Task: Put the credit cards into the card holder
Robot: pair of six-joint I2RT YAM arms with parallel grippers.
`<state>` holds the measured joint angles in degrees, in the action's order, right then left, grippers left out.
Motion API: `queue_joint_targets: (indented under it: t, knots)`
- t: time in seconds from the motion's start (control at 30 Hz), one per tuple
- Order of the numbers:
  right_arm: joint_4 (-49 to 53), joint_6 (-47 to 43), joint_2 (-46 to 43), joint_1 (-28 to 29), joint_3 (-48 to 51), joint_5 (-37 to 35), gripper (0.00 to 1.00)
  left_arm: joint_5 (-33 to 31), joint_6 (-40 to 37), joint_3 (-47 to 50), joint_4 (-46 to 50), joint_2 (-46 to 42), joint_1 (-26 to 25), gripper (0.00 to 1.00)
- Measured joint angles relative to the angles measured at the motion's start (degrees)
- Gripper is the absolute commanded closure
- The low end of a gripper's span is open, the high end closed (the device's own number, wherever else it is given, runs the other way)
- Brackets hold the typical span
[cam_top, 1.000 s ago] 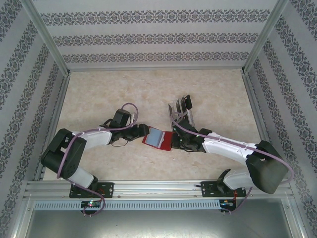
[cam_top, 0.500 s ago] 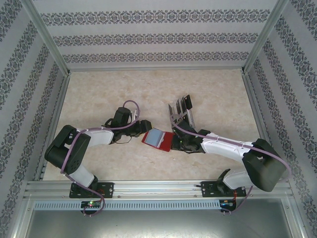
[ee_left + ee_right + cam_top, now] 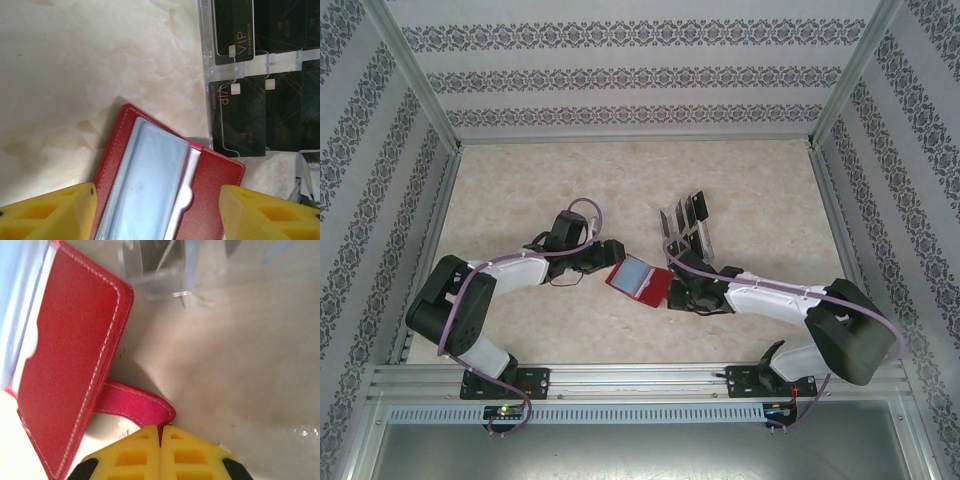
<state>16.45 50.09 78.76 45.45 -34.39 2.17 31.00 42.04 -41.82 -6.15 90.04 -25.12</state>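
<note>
Hold tab (image 3: 132, 402) pinched in right pincer (image 3: 161, 432) to steady wallet (image 3: 220, 175); swing spread left pincer (image 3: 157, 202) to rack (image 3: 205, 50), lift one card (image 3: 237, 120) by edges, slide flat into pocket (image 3: 145, 185).

Bright, even light; sharp left wrist close-up, slightly soft right one

Both arms reach inward toward each other — left gripper (image 3: 157, 202) spread apart, right gripper (image 3: 161, 437) pinched fully closed.
</note>
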Motion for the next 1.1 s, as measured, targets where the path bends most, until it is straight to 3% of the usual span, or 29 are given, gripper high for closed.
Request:
queue_joint_targets:
  t: [0.37, 0.47, 0.53, 0.83, 1.1]
  knots:
    - [-0.7, 2.5, -3.4, 0.9, 4.0, -0.2, 1.00, 0.8, -6.1, -3.6, 7.2, 0.7, 0.0, 0.30]
    - [-0.1, 3.1, -3.9, 0.9, 4.2, -0.2, 0.68, 1.6, -6.6, -4.7, 7.3, 2.0, 0.0, 0.30]
    - [0.7, 3.5, -4.9, 0.9, 4.2, -0.2, 0.61, 1.9, -6.8, -4.9, 7.3, 2.6, 0.0, 0.30]
    - [6.6, 4.3, -14.8, 1.6, 2.6, -0.4, 0.63, 2.0, -6.7, -4.9, 7.2, 3.2, 0.0, 0.29]
    - [7.7, 4.0, -11.5, 2.8, -6.1, -1.2, 0.72, 2.0, -6.7, -4.9, 7.2, 3.2, 0.0, 0.29]
